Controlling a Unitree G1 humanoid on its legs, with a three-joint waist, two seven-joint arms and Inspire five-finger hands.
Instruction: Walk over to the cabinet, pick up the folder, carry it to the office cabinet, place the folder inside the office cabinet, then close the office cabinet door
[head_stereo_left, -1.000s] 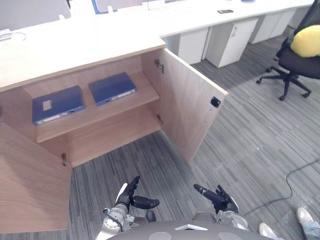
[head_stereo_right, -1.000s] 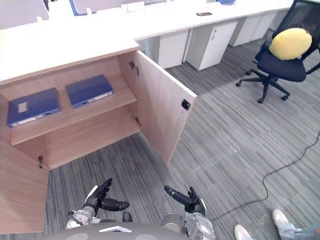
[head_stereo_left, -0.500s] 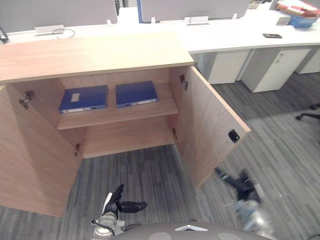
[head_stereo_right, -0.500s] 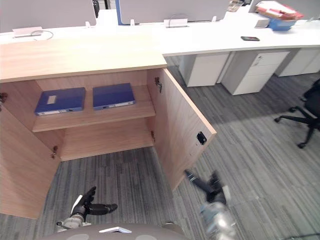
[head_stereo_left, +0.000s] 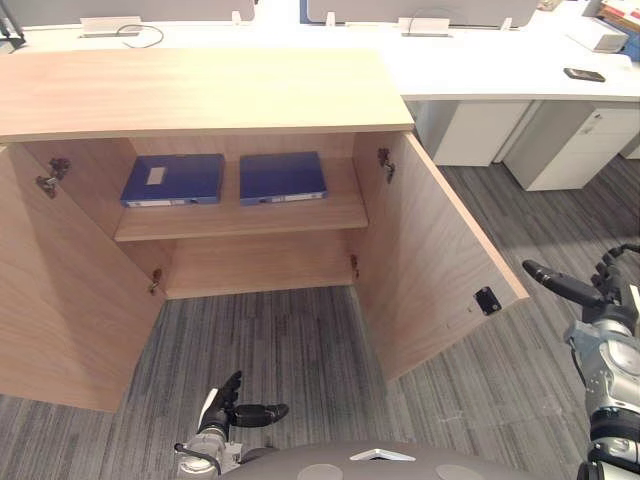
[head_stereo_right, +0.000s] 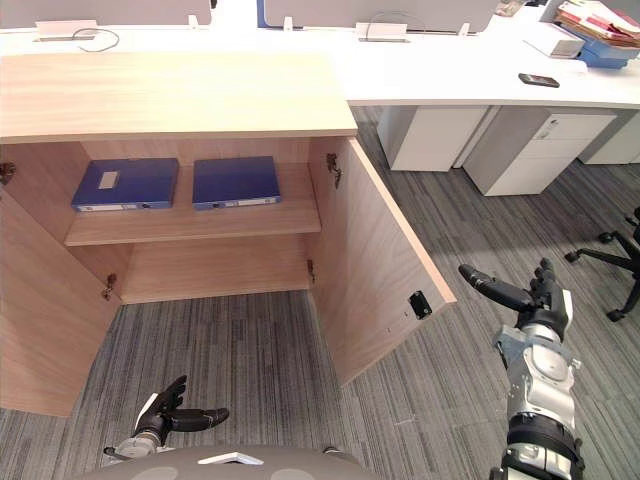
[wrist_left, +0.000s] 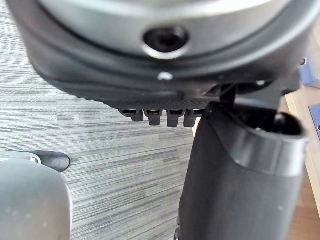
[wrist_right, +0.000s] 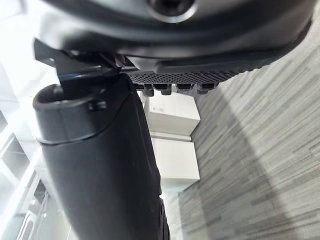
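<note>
You now face the cabinet (head_stereo_left: 200, 95) squarely. Your right hand (head_stereo_left: 600, 298) has risen to just off the free edge of its right door (head_stereo_left: 430, 270), fingers straight, holding nothing. Your left hand (head_stereo_left: 232, 410) hangs low before the cabinet, relaxed and empty. A folder (head_stereo_left: 172, 179) and a second folder (head_stereo_left: 283, 177) lie on its upper shelf, so closing the doors looks next
</note>
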